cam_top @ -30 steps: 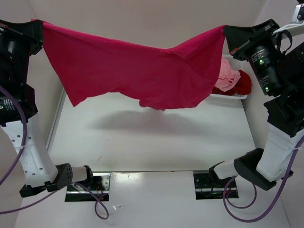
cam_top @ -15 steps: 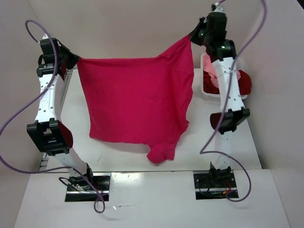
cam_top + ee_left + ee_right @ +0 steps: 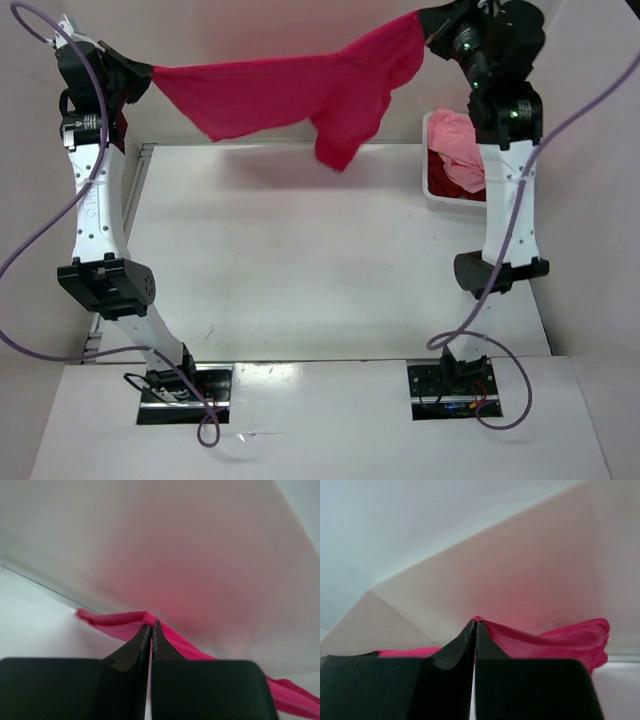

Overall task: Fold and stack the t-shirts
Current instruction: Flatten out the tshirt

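Left arm (image 3: 100, 200) stands upright at the far left, reaching high toward the back wall (image 3: 280, 30). Left gripper (image 3: 140, 75) is clenched on one end of the crimson-pink t-shirt (image 3: 270, 95). In the left wrist view the two black fingers (image 3: 142, 637) meet tip to tip, with a thin fold of the pink cloth pinched at their tips and the rest trailing off to the lower right. The shirt is stretched in the air between the two grippers, across the far side of the scene in front of the back wall. Its left part is drawn out as a fairly flat band. Right of centre a bunched fold sags lowest, over the far edge of the bench (image 3: 300, 270); from above I cannot tell whether it touches the bench. Beyond the fold the cloth rises to the upper right. Right gripper (image 3: 432, 28) is clenched on that other end, at the far right and slightly higher in the top view than the left one. The right wrist view shows its fingers pressed together with cloth caught at the tips and spreading right. Below the right arm (image 3: 505, 200), at the far right of the bench, a white basket (image 3: 427, 185) holds the light pink t-shirt (image 3: 455, 135), crumpled on top of the dark red t-shirt (image 3: 462, 176).
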Robot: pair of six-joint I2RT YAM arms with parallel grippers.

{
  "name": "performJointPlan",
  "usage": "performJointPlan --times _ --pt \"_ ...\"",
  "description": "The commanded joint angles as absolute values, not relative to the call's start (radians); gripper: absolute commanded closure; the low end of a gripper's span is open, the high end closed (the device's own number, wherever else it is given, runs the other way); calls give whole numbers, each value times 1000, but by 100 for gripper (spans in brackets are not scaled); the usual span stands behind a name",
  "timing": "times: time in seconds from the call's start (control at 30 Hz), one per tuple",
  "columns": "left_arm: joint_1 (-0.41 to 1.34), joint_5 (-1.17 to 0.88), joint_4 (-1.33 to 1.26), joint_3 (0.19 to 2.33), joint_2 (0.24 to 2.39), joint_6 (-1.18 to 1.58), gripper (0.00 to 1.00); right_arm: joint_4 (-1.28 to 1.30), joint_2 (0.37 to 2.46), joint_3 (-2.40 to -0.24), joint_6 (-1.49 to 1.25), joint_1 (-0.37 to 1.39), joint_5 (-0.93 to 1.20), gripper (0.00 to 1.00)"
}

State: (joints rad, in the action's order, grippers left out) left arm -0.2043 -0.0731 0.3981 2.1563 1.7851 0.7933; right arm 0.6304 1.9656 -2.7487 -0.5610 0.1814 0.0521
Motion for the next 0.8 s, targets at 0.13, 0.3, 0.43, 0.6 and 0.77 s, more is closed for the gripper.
performJointPlan --times 0.13,0.3,0.43,0.6,0.77 --pt "-213 -49 221 1941 1655 787 100 627 1798 -2326 -520 176 121 100" --pt "-213 -58 131 1511 1502 755 100 506 1541 -1742 -508 167 106 100" --pt "-213 -84 83 1232 1399 755 100 448 1456 -1285 -517 167 115 100" --pt "-213 -37 106 985 1312 720 100 454 1408 -1019 -589 167 158 100" --pt "-254 -26 208 830 1238 730 100 544 1307 -931 -638 167 193 100"
